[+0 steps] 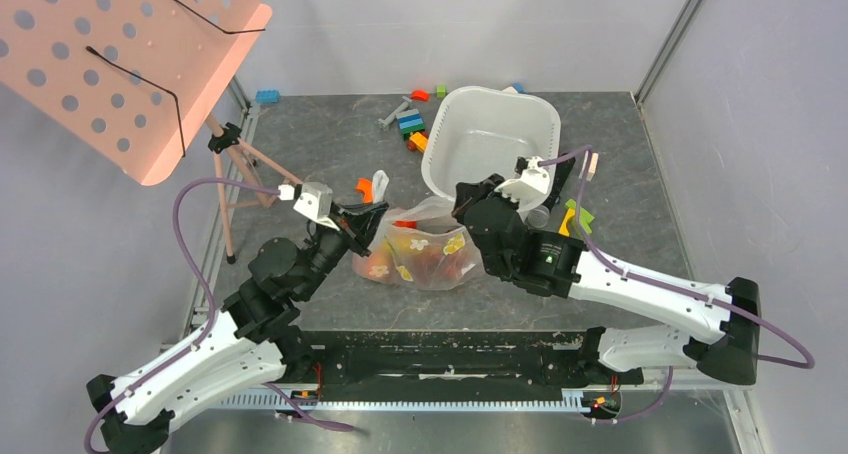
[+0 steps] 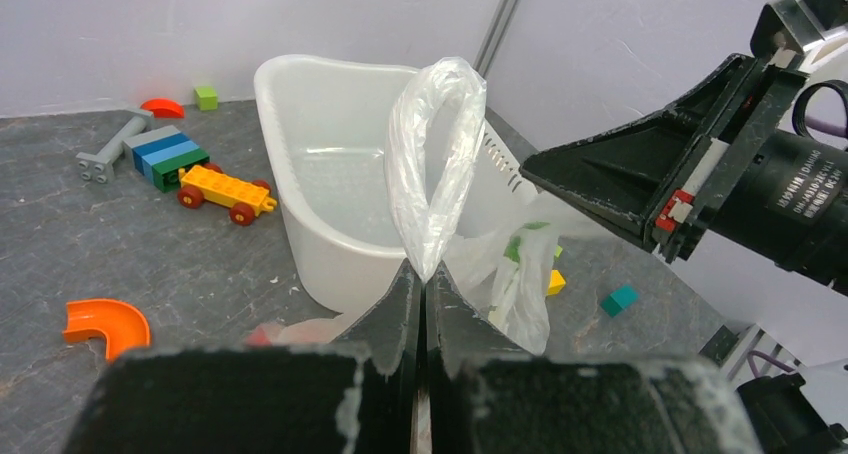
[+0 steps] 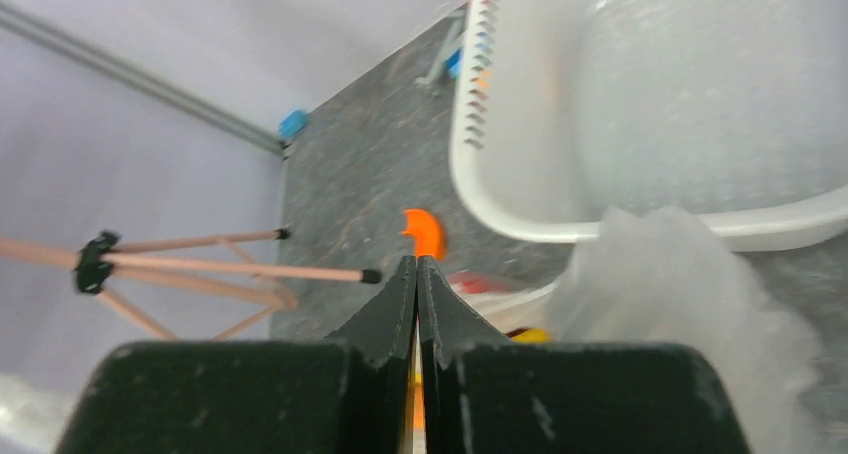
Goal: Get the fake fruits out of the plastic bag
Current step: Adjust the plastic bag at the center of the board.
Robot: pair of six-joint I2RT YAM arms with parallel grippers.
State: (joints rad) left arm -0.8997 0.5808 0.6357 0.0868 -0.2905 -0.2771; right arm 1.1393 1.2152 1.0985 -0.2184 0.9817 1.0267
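Dark bench point(image 1: 330, 144) w/ a white basin point(image 1: 490, 144) at the far side, right of center. Clear bag point(image 1: 420, 249) sits just near-left of it, btwn the two arms. Left end effector point(image 2: 423, 284) is clamped on the bag's handle loop point(image 2: 400, 164), which stands upright. Right end effector point(image 3: 416, 269) is pressed together by the bag's right edge, can't tell if it's got any film. Fruits point(image 1: 440, 259) are inside the bag: yellow, red and pale bits show thru. Blocks point(image 1: 410, 124) are left of the basin.
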